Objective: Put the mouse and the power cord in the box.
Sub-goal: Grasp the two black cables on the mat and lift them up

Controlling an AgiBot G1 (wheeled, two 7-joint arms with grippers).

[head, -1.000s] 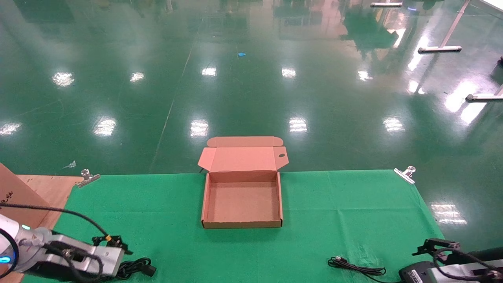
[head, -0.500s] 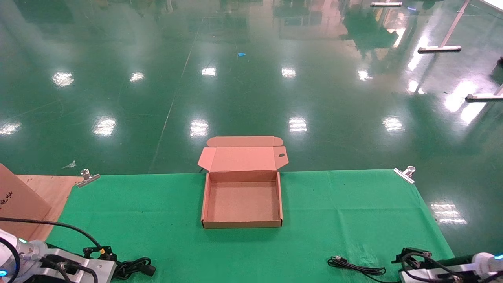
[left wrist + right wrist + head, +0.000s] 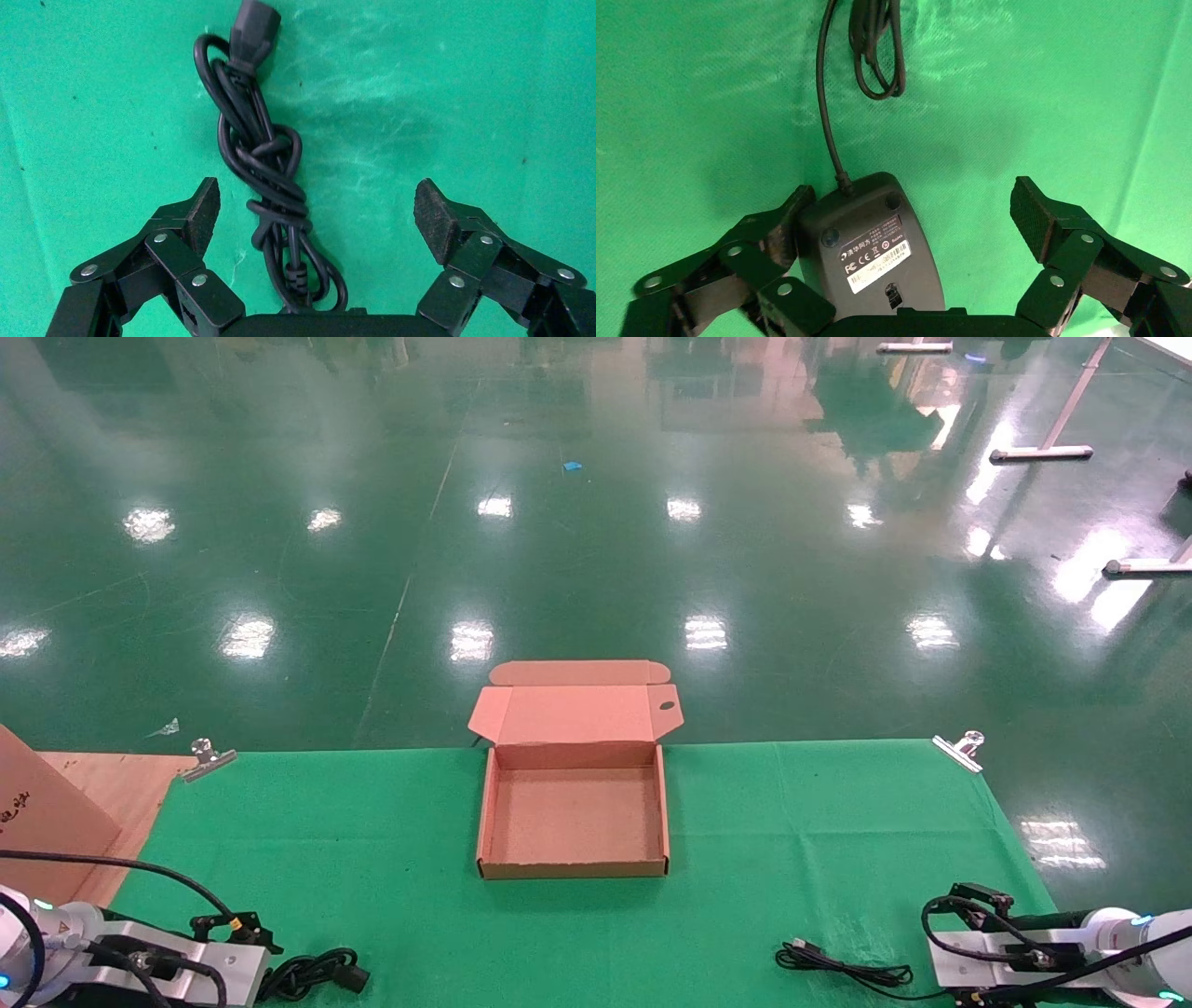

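Observation:
The box (image 3: 486,822) lies open at the middle of the green cloth, its lid folded back past the far edge. The power cord (image 3: 261,165), a knotted black bundle with a chunky plug, lies at the near left (image 3: 317,973). My left gripper (image 3: 316,207) is open over it, with the bundle nearer one finger. The mouse (image 3: 870,246) lies upside down at the near right, label up, touching one finger of my open right gripper (image 3: 914,210). Its thin cable (image 3: 843,971) trails left. In the head view my right wrist hides the mouse.
The green cloth (image 3: 372,840) is held by metal clips at the far left (image 3: 209,758) and far right (image 3: 959,750). A bigger brown carton (image 3: 37,822) stands on a wooden board (image 3: 112,775) at the left. Beyond the table's far edge is shiny green floor.
Both arms have shifted along the table's near edge. The left wrist has moved left and nearer. The right wrist now covers the mouse, which showed at the bottom edge a second ago.

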